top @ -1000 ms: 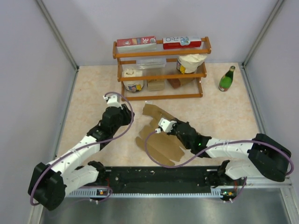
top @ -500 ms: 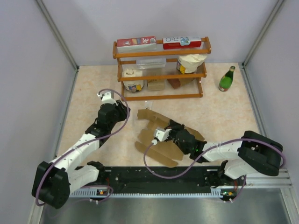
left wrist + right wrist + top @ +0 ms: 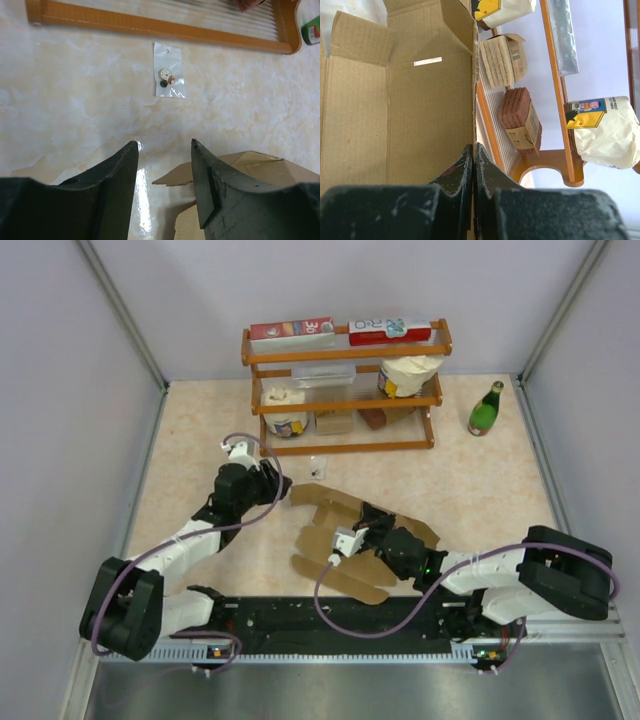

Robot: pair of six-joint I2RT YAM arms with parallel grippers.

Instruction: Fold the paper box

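The marbled counter [image 3: 200, 430] held the paper box [image 3: 322, 500] just in front of the wooden rack [image 3: 345, 447]. Its wall sat pinched in the right fingers [image 3: 457, 172]; the left fingers [image 3: 117, 167] stood open, empty. It looked light and bendy, best grabbed by flap edges

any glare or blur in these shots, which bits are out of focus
Left wrist view: a bright glare streak on the glossy table between the fingers of the left tool, which look dark and soft; the small plastic bag is crisp. Right wrist view: the right tool is blurred up close, the paper box corrugation sharp. Top external view: even light, soft shadows.
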